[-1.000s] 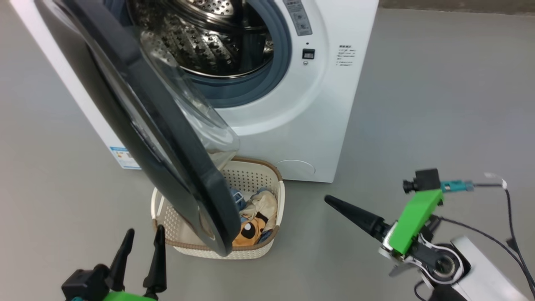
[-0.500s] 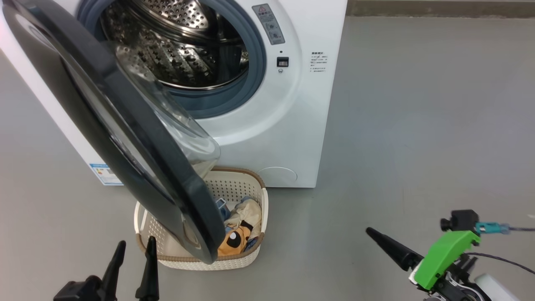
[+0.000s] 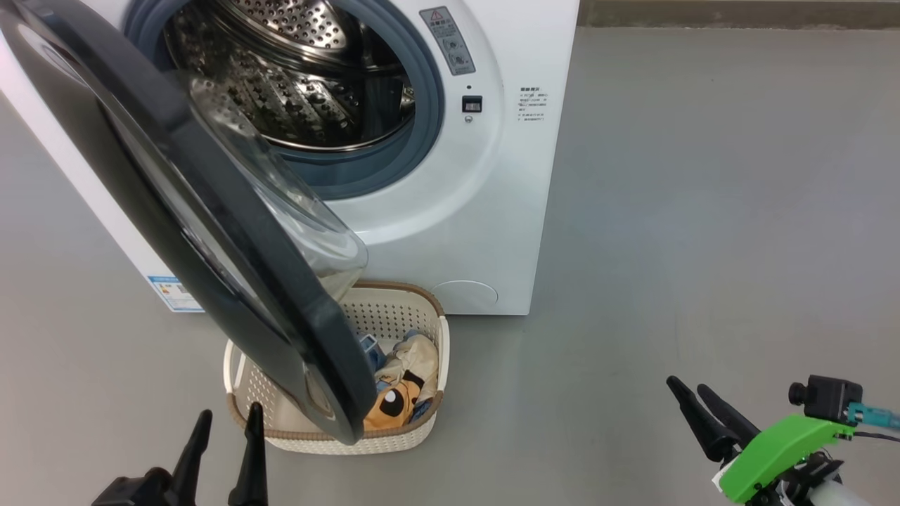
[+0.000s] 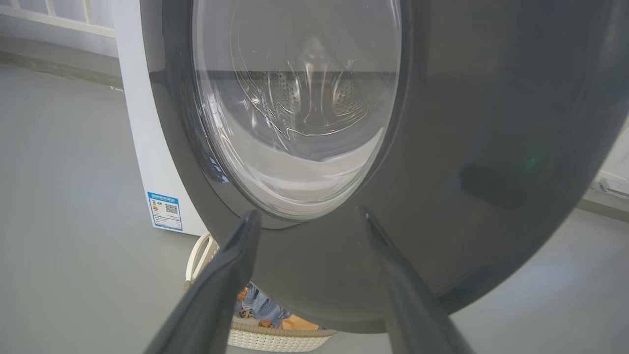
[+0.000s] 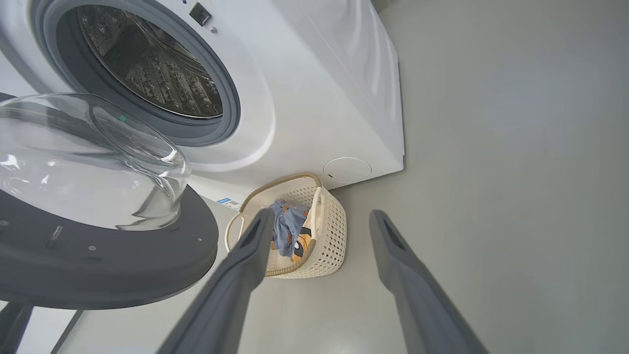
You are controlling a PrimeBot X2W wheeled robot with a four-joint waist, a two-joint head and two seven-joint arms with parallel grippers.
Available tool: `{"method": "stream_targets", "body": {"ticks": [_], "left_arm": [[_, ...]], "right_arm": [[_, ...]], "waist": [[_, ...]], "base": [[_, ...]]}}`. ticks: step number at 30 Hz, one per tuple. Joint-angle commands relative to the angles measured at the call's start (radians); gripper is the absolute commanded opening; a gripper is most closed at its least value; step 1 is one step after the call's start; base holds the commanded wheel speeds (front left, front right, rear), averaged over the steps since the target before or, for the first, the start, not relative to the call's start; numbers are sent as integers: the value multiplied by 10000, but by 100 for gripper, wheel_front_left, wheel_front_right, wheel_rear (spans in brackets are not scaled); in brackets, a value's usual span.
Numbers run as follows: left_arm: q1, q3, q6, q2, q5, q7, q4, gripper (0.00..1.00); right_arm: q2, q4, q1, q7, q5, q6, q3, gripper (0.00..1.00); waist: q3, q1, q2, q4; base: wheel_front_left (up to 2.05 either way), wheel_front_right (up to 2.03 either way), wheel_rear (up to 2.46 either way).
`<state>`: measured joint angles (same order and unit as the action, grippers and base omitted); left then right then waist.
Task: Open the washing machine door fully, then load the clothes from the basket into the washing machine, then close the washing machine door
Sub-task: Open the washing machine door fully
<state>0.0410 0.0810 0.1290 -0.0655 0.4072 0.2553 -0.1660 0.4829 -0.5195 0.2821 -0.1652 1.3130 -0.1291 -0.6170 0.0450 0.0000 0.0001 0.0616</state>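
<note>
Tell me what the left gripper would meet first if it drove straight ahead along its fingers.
Most likely the washing machine door: its black outer face, just below the glass window, lies ahead of the left gripper. Gap unclear.

The washing machine door (image 3: 162,204) is finished in glossy black, with a bowl (image 3: 302,211) of clear glass. The washing machine (image 3: 464,211) is clad in smooth white gloss, its drum (image 3: 302,91) formed of perforated bright steel. The basket (image 3: 401,313) is moulded in cream plastic; the clothes (image 3: 404,379) are soft cloth.
</note>
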Motion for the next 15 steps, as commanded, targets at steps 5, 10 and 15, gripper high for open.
{"method": "stream_targets", "body": {"ticks": [5, 10, 15], "left_arm": [[-209, -381, 17, -79, -22, 65, 193, 100], [-222, -468, 17, -63, -8, 65, 236, 100], [-267, -514, 17, -47, 28, 65, 230, 100]], "right_arm": [[397, -145, 112, -806, -482, -16, -442, 100], [389, -378, 247, -957, -1432, -16, 177, 100], [64, 11, -165, -962, -2997, -16, 1647, 100]], "waist": [[36, 0, -1, 37], [130, 0, -1, 50], [206, 0, -1, 67]], "base": [[0, 0, 0], [0, 0, 0], [0, 0, 0]]}}
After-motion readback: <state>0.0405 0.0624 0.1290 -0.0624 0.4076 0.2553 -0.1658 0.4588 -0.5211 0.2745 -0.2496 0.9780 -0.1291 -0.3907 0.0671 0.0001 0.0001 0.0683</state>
